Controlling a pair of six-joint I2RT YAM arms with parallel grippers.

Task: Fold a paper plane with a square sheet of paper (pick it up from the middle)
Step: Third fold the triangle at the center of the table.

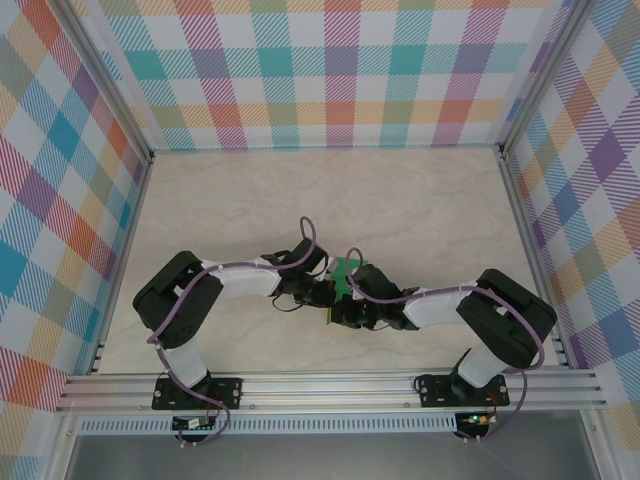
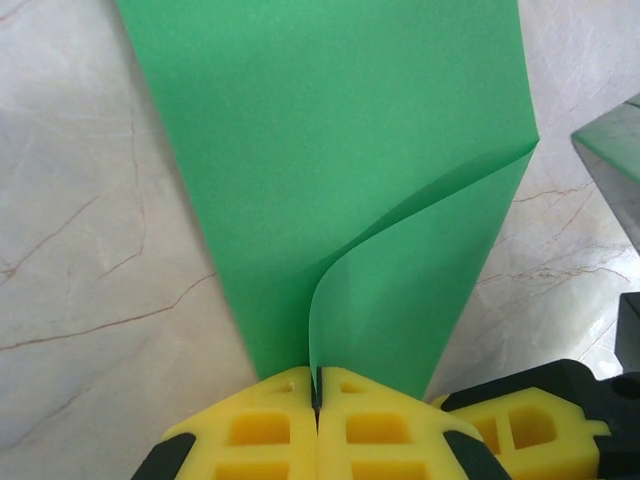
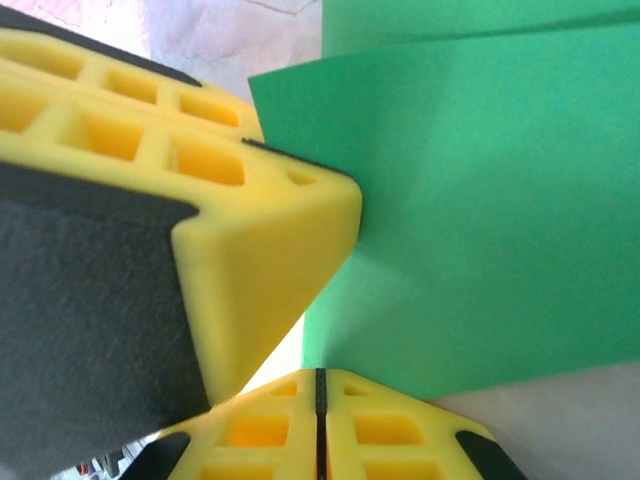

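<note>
Both grippers meet near the middle of the table, nose to nose over the square sheet of paper. My left gripper is clamped tight on the sheet: a curled green flap runs straight into the seam between its yellow fingers, and the rest spreads ahead over the marble. My right gripper is closed too, tips at the paper's edge. Whether it actually pinches the paper, I can't tell from this angle.
</note>
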